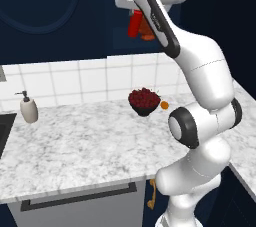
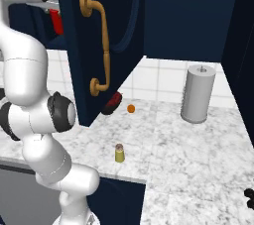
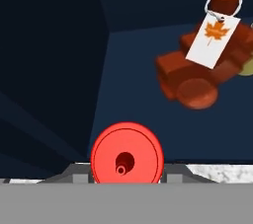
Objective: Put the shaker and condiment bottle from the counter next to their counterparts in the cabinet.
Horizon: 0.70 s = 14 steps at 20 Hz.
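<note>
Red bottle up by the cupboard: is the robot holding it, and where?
Yes. The end effector grips the red bottle around its body, nozzle pointing up.

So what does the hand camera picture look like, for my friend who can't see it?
A bright red condiment bottle sits low in the middle, seen end-on from above its nozzle, held between the gripper fingers. Beyond it is the dark navy cabinet, where a squat brown bottle with a white maple-leaf tag appears at the upper right.
</note>
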### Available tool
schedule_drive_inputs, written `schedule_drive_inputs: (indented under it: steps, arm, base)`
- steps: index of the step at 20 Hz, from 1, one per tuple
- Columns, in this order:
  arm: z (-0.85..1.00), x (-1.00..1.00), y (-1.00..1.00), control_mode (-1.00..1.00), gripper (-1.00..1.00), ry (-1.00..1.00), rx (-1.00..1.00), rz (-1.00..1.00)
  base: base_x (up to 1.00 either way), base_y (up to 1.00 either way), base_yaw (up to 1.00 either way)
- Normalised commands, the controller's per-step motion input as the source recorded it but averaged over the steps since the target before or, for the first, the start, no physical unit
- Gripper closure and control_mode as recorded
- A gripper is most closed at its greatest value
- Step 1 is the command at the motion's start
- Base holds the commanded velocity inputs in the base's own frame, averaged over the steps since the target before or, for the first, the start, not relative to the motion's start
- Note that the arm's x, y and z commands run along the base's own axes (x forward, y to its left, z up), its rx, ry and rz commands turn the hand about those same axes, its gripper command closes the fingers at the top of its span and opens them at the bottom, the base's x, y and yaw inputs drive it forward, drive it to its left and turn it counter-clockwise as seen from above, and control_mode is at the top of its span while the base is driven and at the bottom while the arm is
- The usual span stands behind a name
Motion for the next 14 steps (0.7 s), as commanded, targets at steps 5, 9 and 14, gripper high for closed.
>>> schedule_drive_inputs:
  steps: [5, 9, 14]
  arm:
    - [0.0, 0.45, -0.05, -1.0, 1.0, 0.0, 0.0, 0.02]
    - [-0.04, 0.0, 0.09, -1.0, 1.0, 0.0, 0.0, 0.0]
    - [-0.49, 0.0, 0.01, -1.0, 1.0, 0.0, -0.06, 0.0]
  base:
    - [0.0, 0.0, 0.0]
    - [0.0, 0.0, 0.0]
    - [0.0, 0.0, 0.0]
